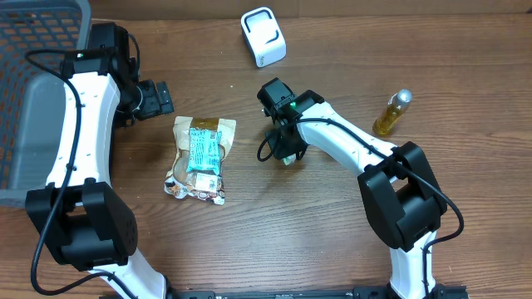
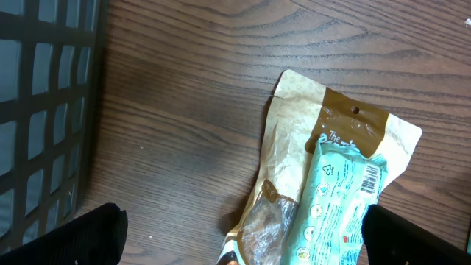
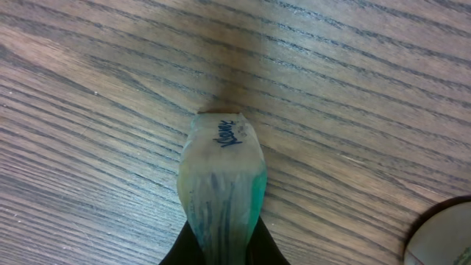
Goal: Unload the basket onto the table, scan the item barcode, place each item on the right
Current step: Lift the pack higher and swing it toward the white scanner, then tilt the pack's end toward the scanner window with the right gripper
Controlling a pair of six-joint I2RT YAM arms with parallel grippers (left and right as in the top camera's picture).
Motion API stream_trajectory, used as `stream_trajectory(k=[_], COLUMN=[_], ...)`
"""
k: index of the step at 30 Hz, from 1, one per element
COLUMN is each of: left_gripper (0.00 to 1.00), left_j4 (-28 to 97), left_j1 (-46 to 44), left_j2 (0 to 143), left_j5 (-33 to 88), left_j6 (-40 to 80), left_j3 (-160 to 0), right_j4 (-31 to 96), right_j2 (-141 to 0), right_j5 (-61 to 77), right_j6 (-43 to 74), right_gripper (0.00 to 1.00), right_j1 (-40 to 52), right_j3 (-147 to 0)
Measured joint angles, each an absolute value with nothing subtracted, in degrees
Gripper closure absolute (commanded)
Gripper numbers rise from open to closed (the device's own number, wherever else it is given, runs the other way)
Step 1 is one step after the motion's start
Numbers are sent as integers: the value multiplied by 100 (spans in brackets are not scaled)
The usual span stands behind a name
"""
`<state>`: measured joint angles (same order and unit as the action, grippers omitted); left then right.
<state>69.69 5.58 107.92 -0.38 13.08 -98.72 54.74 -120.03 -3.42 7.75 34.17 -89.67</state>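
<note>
A tan and brown snack pouch point(image 1: 199, 158) lies flat on the wooden table with a teal packet on top of it. In the left wrist view the teal packet point(image 2: 338, 199) shows a small barcode point(image 2: 372, 177) near its upper corner. My left gripper point(image 1: 160, 100) is open just up and left of the pouch; its black fingertips point(image 2: 96, 235) stand wide apart, well above the table. My right gripper point(image 1: 285, 151) is shut on a pale green flattened tube point(image 3: 221, 184) with blue handwriting on its end, held just above the table. A white scanner point(image 1: 263, 36) stands at the back.
A dark mesh basket point(image 1: 33, 83) fills the far left, its wall point(image 2: 44, 110) close to my left gripper. An amber bottle point(image 1: 391, 114) stands at the right. The edge of a pale round thing point(image 3: 445, 235) shows in the corner of the right wrist view.
</note>
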Motion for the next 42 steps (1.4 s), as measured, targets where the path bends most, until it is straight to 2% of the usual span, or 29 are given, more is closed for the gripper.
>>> stream_trajectory(k=[16,28,35,42], left_gripper=[1,1,1,1], left_j4=[6969,6969,6969,6967], left_j1=[558,558,558,558], left_j2=[10792,10792,10792,10792], left_j5=[-38,-38,-40,-40], left_j6=[1308,1308,1308,1308], left_j3=[-9872,-9872,-9872,-9872], right_j4=[6086,7408,7422,7148], right_j2=[-11493,-11146,-11085,-11024], right_j5=[-56,270,279,279], right_j6=[1076,1188,1192,1022], right_gripper=[96,96,96,96], right_j1=[3417,3417,3417,3417], right_j3=[-9362,-11662,-12759,-12897])
